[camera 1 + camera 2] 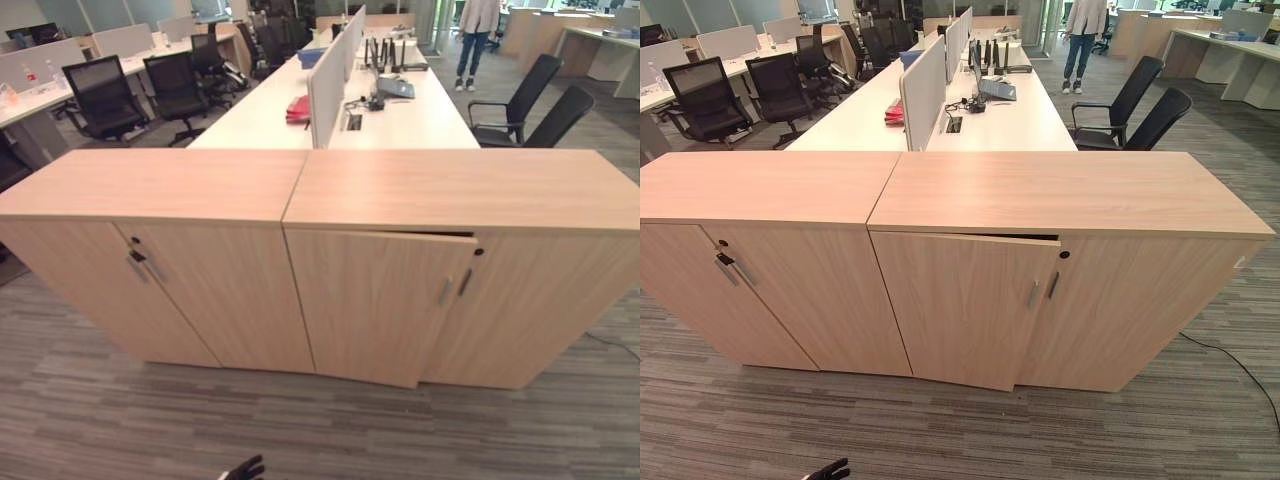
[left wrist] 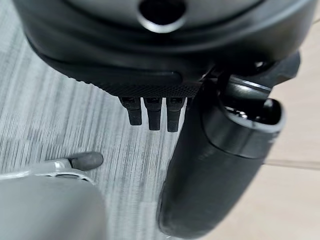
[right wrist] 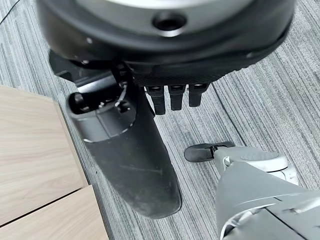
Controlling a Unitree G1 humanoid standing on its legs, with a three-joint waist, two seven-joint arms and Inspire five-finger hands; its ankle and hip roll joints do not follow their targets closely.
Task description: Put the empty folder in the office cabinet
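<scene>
Ahead, two wooden office cabinets (image 1: 300, 270) stand side by side on grey carpet (image 1: 300, 430); the right cabinet's left door (image 1: 375, 300) sits slightly ajar; a red folder (image 1: 298, 108) lies on the white desk (image 1: 260, 120) behind; left hand (image 2: 150, 112) and right hand (image 3: 172, 97) hang with fingers straight, holding nothing.

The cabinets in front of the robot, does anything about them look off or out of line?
Yes. On the right cabinet, the left door stands slightly ajar: its handle edge juts forward and a dark gap shows under the top. The left cabinet has both doors shut flush. Both hands hang empty.
</scene>
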